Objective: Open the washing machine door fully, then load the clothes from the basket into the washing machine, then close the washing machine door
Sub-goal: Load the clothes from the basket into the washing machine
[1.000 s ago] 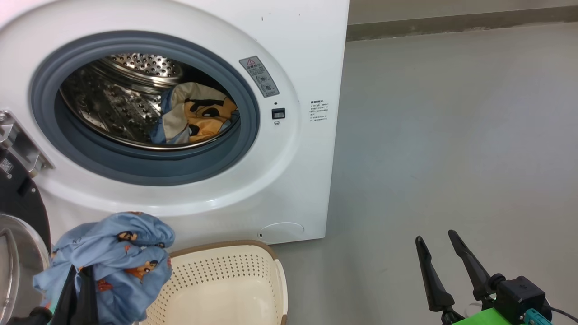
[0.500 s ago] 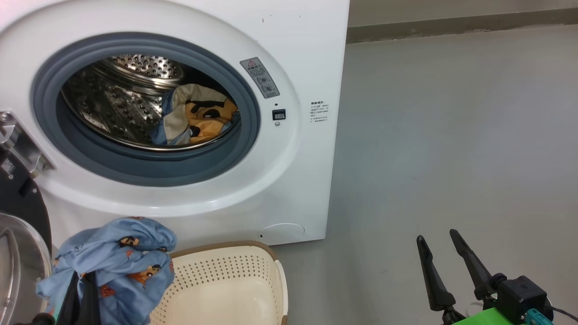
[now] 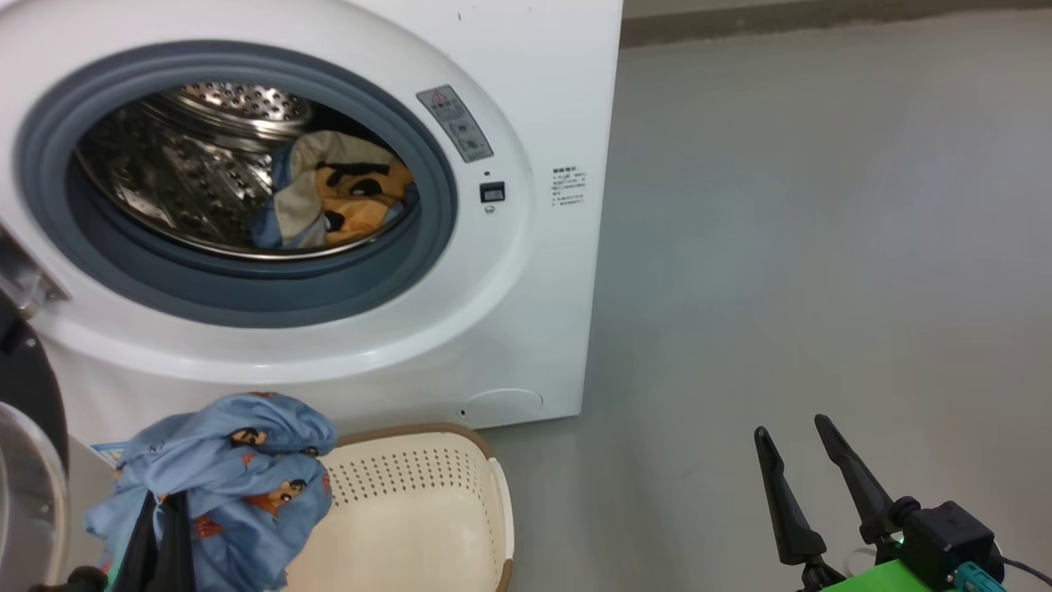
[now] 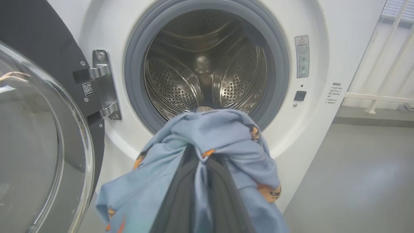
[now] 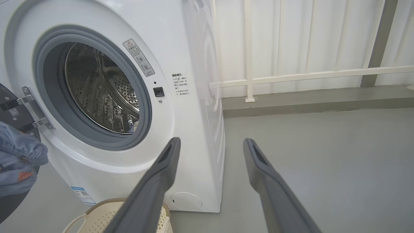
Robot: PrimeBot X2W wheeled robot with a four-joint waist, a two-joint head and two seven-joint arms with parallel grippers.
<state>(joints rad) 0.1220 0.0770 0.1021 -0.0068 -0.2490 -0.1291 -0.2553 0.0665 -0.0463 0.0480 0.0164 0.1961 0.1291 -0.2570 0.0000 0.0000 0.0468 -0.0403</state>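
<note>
The washing machine [image 3: 534,99] stands with its door [image 3: 25,460] swung open to the left; the glass bowl of the door [image 4: 38,145] is close beside my left wrist. One of the clothes, orange and white [image 3: 345,205], lies in the steel drum. My left gripper [image 3: 160,501] is shut on a light-blue printed garment [image 3: 222,469], holding it above the basket's left end, below the drum opening. In the left wrist view the garment [image 4: 207,136] drapes over the left gripper [image 4: 199,158] and hides its tips. The cream basket [image 3: 444,469] shows a bare inside. My right gripper [image 3: 791,427] is open over the floor.
Grey floor [image 3: 822,247] stretches to the right of the machine. A white railing and wall [image 5: 291,74] stand behind it. The door hinge [image 4: 103,84] is at the opening's left. From the right wrist, the open right gripper [image 5: 212,142] points at the machine's right front corner, basket [image 5: 106,210] below.
The head view has shifted a little. The left gripper and its blue garment have drifted slightly right relative to the basket. The right gripper has not moved.
</note>
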